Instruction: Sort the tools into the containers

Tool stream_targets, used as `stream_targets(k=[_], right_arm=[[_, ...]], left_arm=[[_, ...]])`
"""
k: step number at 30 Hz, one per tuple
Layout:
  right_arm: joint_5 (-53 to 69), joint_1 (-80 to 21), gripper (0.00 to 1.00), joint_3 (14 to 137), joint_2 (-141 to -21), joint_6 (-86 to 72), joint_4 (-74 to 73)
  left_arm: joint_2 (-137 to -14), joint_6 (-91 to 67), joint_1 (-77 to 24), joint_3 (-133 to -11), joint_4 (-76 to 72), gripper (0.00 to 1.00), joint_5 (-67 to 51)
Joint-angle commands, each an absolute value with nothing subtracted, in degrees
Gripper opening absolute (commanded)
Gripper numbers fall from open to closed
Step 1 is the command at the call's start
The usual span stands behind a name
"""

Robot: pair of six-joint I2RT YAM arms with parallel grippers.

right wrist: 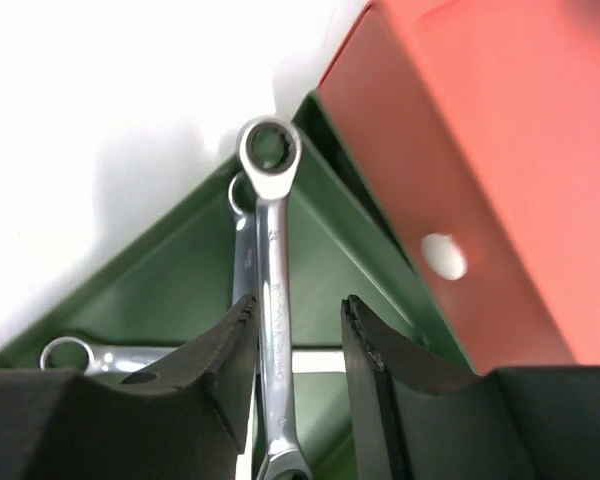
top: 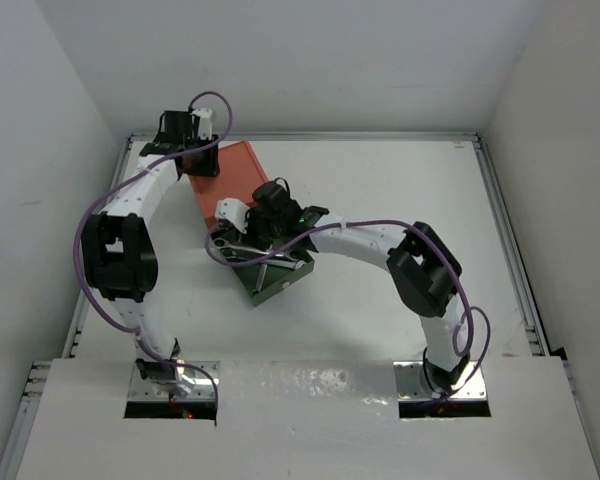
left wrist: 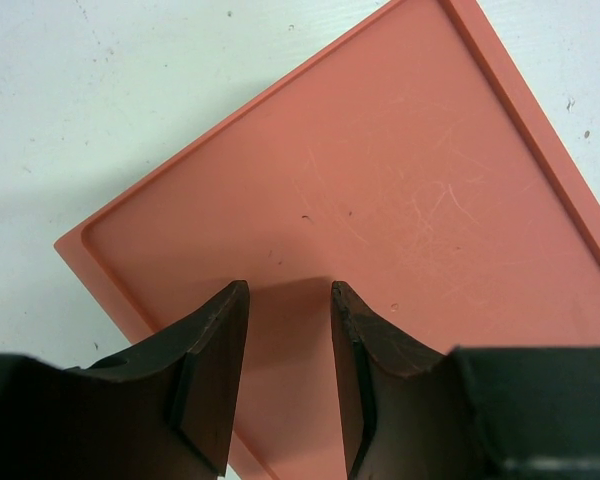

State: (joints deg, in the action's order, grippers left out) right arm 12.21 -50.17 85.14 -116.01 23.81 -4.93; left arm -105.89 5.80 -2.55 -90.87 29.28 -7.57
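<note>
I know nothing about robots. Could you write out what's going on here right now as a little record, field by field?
Left tool: open, empty, above the orange-red box top
Right tool: open, over the green drawer, with the top wrench lying between its jaws
Green drawer: pulled out, at least three silver wrenches inside
Top wrench: ring end toward the drawer's corner, resting across another wrench
Orange-red drawer: above the green one, white knob on its front
</note>
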Motion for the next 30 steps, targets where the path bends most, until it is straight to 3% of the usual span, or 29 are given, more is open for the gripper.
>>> stream_targets(k=[1, 6, 8, 11, 16, 23, 27, 30], right_arm=[[12.7, -50.1, 0.39, 88.5, -111.5, 19.1, -0.9], [13.3, -50.2, 0.40, 87.5, -106.4, 9.2, -0.3], [13.2, -50.2, 0.48, 85.3, -106.0, 8.5, -0.3], [13.3, -50.1, 0.56, 85.2, -109.1, 10.3, -2.8], [13.1, -50.2, 0.54, 96.6, -121.5, 14.1, -14.8], [11.6, -50.1, 0.61, 96.1, -124.4, 13.1, -12.2], [11.5, -50.2, 0.58, 94.6, -125.9, 14.4, -11.1], [10.6, -50.1, 0.42, 95.3, -127.9, 13.9, -12.0]], left_arm=[[-106.6, 6.1, -1.8, -92.5, 30.4, 0.36, -8.1], [-106.7, 6.2, -1.8, -92.4, 30.3, 0.36, -8.2], [-106.9, 6.1, -1.8, -92.5, 30.1, 0.36, -8.3], [-107.3, 5.9, -1.8, -92.8, 30.2, 0.36, -8.7], [-107.0, 6.1, -1.8, -92.7, 30.7, 0.36, -8.8], [-106.7, 6.2, -1.8, -91.3, 30.2, 0.36, -8.3], [-106.8, 6.2, -1.8, -91.7, 30.3, 0.36, -8.7], [-106.9, 6.1, -1.8, -91.8, 30.3, 0.36, -8.5]])
